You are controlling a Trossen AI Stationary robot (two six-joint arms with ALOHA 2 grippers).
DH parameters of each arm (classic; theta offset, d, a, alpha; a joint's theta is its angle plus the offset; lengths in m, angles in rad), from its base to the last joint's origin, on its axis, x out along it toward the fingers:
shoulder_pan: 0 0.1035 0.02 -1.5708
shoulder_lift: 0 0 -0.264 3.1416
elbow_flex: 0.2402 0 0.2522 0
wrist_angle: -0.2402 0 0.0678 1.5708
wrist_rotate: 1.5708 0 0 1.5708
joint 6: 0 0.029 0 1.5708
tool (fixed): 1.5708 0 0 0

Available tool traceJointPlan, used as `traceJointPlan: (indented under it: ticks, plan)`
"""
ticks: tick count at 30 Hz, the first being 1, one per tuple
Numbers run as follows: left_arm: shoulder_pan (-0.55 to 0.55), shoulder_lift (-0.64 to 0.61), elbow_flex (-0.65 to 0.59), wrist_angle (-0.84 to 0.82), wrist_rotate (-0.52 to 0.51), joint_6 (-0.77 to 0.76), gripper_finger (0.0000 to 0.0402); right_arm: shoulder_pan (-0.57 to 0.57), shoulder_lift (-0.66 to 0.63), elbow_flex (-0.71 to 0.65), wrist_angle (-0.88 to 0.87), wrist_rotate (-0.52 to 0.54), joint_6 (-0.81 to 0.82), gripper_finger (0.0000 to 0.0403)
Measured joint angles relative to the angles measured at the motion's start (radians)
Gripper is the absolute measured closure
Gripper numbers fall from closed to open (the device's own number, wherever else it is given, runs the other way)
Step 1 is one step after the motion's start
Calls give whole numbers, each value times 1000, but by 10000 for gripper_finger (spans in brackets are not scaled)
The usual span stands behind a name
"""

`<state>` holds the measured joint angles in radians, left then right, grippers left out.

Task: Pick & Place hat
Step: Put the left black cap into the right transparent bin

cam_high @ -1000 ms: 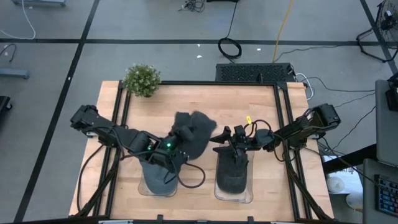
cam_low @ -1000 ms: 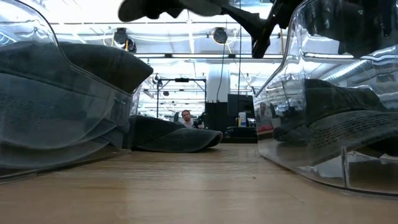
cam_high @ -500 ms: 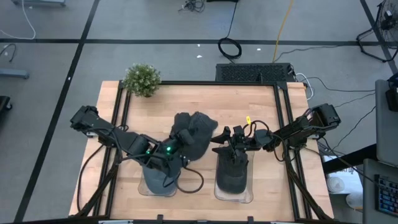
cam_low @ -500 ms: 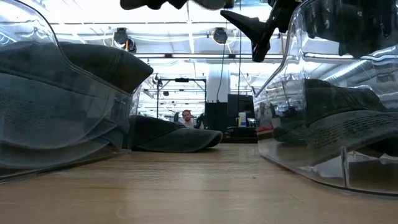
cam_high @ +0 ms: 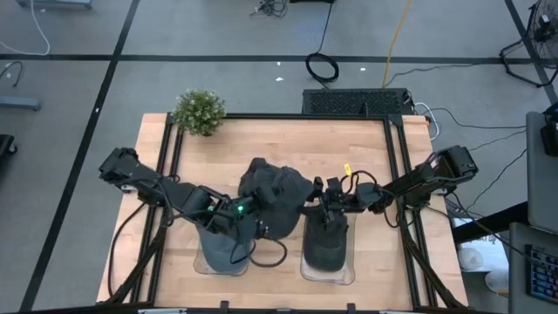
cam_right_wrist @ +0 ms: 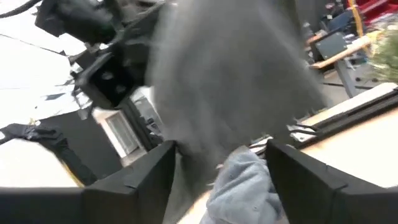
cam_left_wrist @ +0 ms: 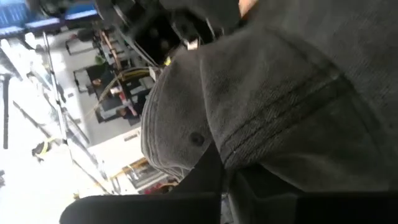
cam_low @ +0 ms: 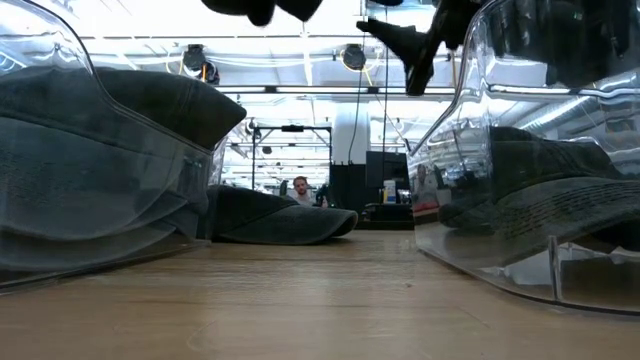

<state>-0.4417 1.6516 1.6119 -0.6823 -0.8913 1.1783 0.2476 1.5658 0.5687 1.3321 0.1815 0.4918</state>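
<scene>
A dark grey hat [cam_high: 279, 196] hangs in the air over the middle of the table, with my left gripper [cam_high: 251, 209] shut on it from the left. The left wrist view is filled with its stitched cloth [cam_left_wrist: 280, 106]. My right gripper [cam_high: 312, 199] stands open just right of the hat, whose blurred cloth [cam_right_wrist: 230, 81] shows beyond the fingers [cam_right_wrist: 155, 180]. In the low view the held hat [cam_low: 265, 8] and the right gripper [cam_low: 408, 42] show at the top. Another dark hat [cam_low: 280, 222] lies brim down on the table farther back. My left gripper pinches a fold of the hat's crown cloth [cam_left_wrist: 231, 167] between its two shut fingers, coming from the table's left and slanting a little down. The hat is lifted clear of the table and droops around the fingers. My right gripper: I cannot tell whether its open fingers touch the hat.
Two clear stands, each bearing a dark hat, sit near the front edge: one on the left [cam_high: 225, 253], one on the right [cam_high: 328, 251]. A small green plant [cam_high: 199, 112] stands at the far left corner. Black frame rails [cam_high: 394, 174] run along the table's sides.
My left gripper has carried the hat a little toward the table's right, up to the right gripper, and has tipped its wrist. The hat has turned and spread wider, and now reaches the right gripper's fingers.
</scene>
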Motion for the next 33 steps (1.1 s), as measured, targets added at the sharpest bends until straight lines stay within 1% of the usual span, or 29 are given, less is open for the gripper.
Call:
traceJointPlan:
  ticks: [2,4,6,7,8,10,12,15,16,17,19,22,24,26,30,32,33]
  plan:
    - [13,0,0,-1,2,-19,389,13,0,30,-50,-2,-20,204]
    - [23,0,0,-2,2,-37,385,26,0,63,-119,-5,-56,266]
    - [31,0,0,-2,3,-64,387,38,0,91,-160,-28,-108,347]
    - [34,0,0,-2,3,-107,389,45,0,99,-167,-31,-138,374]
    - [36,0,0,-1,6,-172,390,50,0,101,-168,-34,-154,385]
    - [42,0,0,12,9,-343,388,54,0,101,-169,-43,-160,393]
    - [54,-4,0,19,12,-505,372,60,-5,101,-169,-43,-169,398]
    - [62,-50,-2,-9,23,-706,326,61,-10,102,-172,-37,-165,399]
    - [67,-77,-2,-34,44,-759,308,62,-17,102,-187,-36,-165,400]
    - [75,-106,-2,-76,78,-809,289,66,-34,100,-225,-39,-165,400]
    - [105,-180,-2,-155,198,-912,254,85,-77,96,-310,-21,-166,400]
    - [154,-295,-7,-226,388,-1048,215,130,-198,96,-500,65,-187,401]
    - [181,-385,-34,-249,501,-1079,199,163,-286,110,-622,111,-184,401]
    - [206,-475,-76,-222,570,-1073,189,211,-369,128,-764,104,-147,402]
    - [234,-639,-179,-118,601,-1048,179,321,-480,172,-1069,52,-50,402]
    - [244,-712,-223,-84,602,-1026,179,381,-510,176,-1159,47,-21,402]
    - [248,-741,-244,-71,602,-1011,179,410,-522,176,-1201,26,-7,402]
